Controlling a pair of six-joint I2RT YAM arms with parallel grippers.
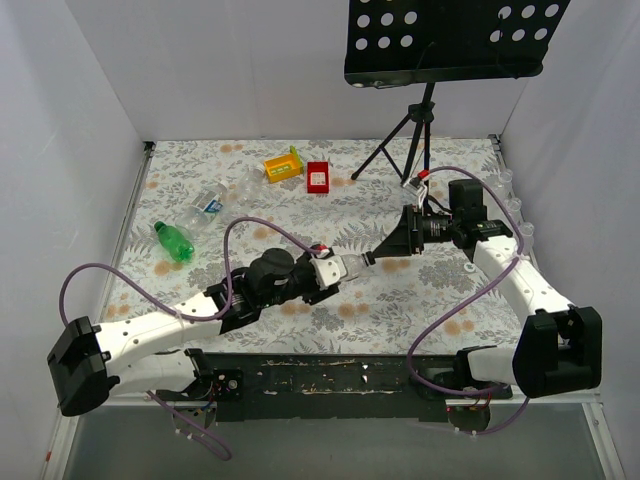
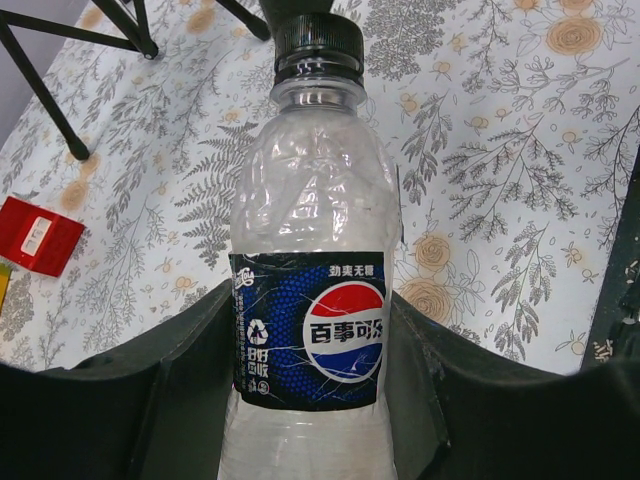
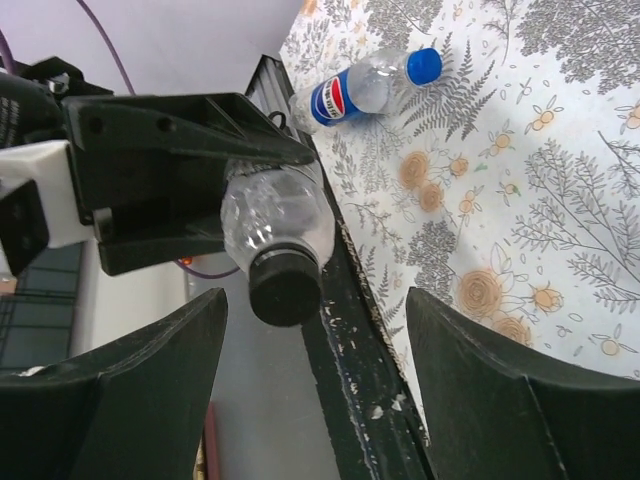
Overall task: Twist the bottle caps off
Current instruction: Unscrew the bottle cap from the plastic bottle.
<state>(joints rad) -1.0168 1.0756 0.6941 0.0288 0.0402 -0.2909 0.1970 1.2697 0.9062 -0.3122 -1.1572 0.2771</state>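
Note:
My left gripper (image 2: 310, 305) is shut on a clear bottle (image 2: 310, 200) with a blue Pepsi label, its fingers (image 2: 190, 370) pressed against both sides of the label. In the top view this bottle (image 1: 350, 265) is held above the table, neck pointing right. Its black cap (image 3: 285, 285) sits on the neck, just inside my right gripper (image 3: 315, 300). That gripper is open; the cap is nearer its left finger (image 3: 150, 380) and touches neither one. From the left wrist, the cap (image 2: 318, 45) meets the right gripper's dark tip.
A second Pepsi bottle (image 3: 350, 95) with a blue cap (image 3: 425, 65) lies on the floral cloth. A green bottle (image 1: 173, 242) and a clear one (image 1: 205, 208) lie at the left. A yellow tray (image 1: 283, 165), a red tray (image 1: 318, 177) and a tripod stand (image 1: 410, 130) are at the back.

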